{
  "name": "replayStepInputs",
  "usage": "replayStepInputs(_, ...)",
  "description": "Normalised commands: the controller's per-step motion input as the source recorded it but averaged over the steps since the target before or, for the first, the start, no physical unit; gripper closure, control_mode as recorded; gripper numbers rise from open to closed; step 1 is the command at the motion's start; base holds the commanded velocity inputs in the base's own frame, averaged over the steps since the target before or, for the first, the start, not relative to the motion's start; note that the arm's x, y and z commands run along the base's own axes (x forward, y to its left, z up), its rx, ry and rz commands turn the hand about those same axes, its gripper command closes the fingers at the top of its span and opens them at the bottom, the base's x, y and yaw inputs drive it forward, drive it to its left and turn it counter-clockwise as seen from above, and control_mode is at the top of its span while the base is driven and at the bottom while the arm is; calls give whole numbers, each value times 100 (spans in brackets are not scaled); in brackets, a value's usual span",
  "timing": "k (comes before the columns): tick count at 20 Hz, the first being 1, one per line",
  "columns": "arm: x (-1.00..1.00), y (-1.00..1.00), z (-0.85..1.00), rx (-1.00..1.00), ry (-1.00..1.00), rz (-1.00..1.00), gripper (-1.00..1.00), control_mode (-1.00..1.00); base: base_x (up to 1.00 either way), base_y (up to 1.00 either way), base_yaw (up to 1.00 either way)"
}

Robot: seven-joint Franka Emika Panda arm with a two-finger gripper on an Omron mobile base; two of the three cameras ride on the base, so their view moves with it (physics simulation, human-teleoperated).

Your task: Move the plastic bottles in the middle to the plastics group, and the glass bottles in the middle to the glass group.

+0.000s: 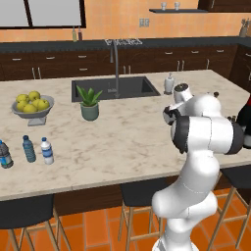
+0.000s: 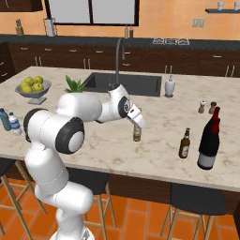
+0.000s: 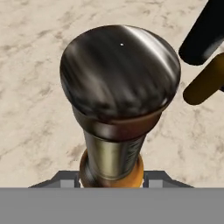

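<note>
My gripper (image 2: 136, 123) is shut on the neck of the dark brown-green glass bottle (image 2: 137, 134), over the middle of the counter; I cannot tell whether its base touches the marble. Close up in the hand view, that dark bottle (image 3: 118, 87) stands between the fingertips (image 3: 65, 180). The amber glass bottle (image 2: 184, 144) stands to its right, beside the large black bottle with a red band (image 2: 208, 140). At the far left, the blue-capped plastic bottle (image 1: 47, 150) stands next to the blue-tinted bottle (image 1: 29, 148) and the dark-labelled bottle (image 1: 5, 154).
A sink (image 1: 115, 88) with a tall faucet is set into the counter's far side, with a soap dispenser (image 2: 169, 86) beside it. A potted plant (image 1: 89, 104) and a fruit bowl (image 1: 32, 105) stand on the left. Salt and pepper shakers (image 2: 206, 107) are behind the black bottle. Stools line the near edge.
</note>
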Motion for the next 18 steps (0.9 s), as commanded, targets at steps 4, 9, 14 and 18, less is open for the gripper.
replayStepInputs(4, -17, -72, -7, 0, -7, -24, 100, -100, 0, 0, 0)
replayStepInputs(9, -54, -59, -8, 0, -13, -10, 100, -100, 0, 0, 0)
replayStepInputs(14, -34, -49, 0, 0, 0, -2, 100, -100, 0, 0, 0)
replayStepInputs(18, 0, -42, 2, 0, 1, -5, 100, -100, 0, 0, 0)
